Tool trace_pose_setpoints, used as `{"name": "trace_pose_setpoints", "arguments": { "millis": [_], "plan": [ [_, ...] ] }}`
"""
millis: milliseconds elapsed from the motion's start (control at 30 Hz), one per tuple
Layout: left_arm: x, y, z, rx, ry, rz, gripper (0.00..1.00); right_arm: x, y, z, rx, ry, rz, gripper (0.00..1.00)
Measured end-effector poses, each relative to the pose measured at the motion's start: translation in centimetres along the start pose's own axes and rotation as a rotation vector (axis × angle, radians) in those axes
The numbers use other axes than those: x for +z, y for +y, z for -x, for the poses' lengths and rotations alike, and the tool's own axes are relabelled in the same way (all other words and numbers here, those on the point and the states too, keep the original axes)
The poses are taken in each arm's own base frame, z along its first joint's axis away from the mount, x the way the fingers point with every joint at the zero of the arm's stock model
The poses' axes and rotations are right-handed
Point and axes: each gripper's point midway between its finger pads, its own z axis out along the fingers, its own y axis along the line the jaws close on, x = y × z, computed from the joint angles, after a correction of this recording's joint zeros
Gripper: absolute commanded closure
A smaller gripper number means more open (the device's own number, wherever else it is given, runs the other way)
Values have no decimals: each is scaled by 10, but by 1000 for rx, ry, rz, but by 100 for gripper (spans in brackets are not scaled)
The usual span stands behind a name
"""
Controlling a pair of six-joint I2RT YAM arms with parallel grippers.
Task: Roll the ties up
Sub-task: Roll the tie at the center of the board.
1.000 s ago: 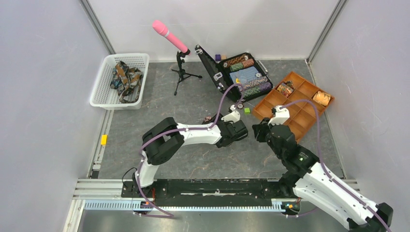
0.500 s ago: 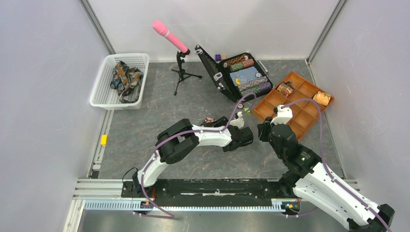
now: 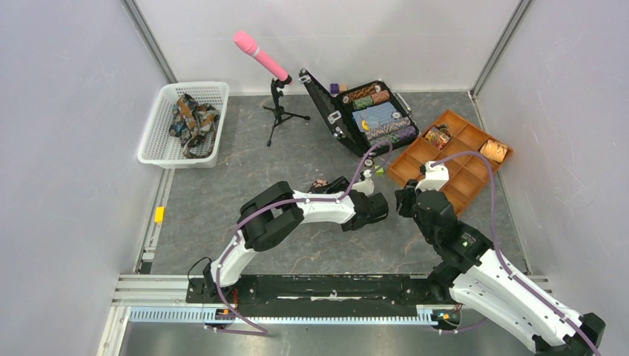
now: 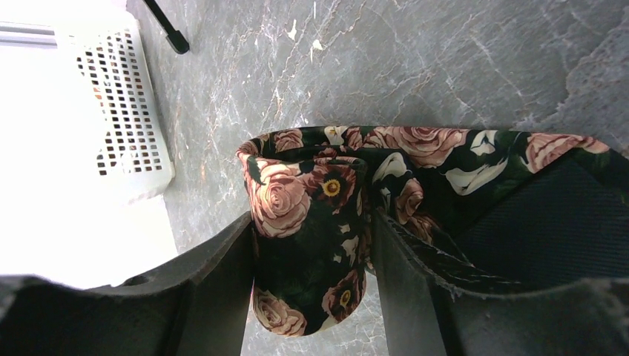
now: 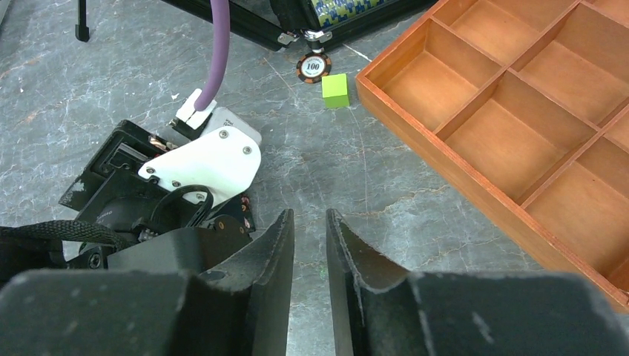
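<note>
My left tool (image 4: 313, 222) is opening around the rose-print tie (image 4: 297, 200). The wound end sits between the fingers, and the loose length runs out sideways past one finger, low over the counter (image 4: 445, 59). I can't quite tell whether that end is a tight coil or only a fold. The long axis lies across the tool, not along it. My right tool (image 5: 310, 216), narrow and empty, hovers just beside the left. More ties (image 3: 191, 119) lie well away in the basket (image 3: 152, 144).
</note>
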Motion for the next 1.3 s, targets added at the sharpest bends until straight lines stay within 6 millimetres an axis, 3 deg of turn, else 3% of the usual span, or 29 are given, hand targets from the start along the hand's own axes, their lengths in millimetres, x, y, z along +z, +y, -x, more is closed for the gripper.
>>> {"name": "trace_pose_setpoints", "arguments": {
  "millis": [333,1300],
  "plan": [
    [-5,-2,1,-15,6,-49,35,0,0,0,-1,1,-1,62],
    [-17,6,14,-59,-17,-85,38,1,0,-2,-5,9,-5,64]
  ]
}}
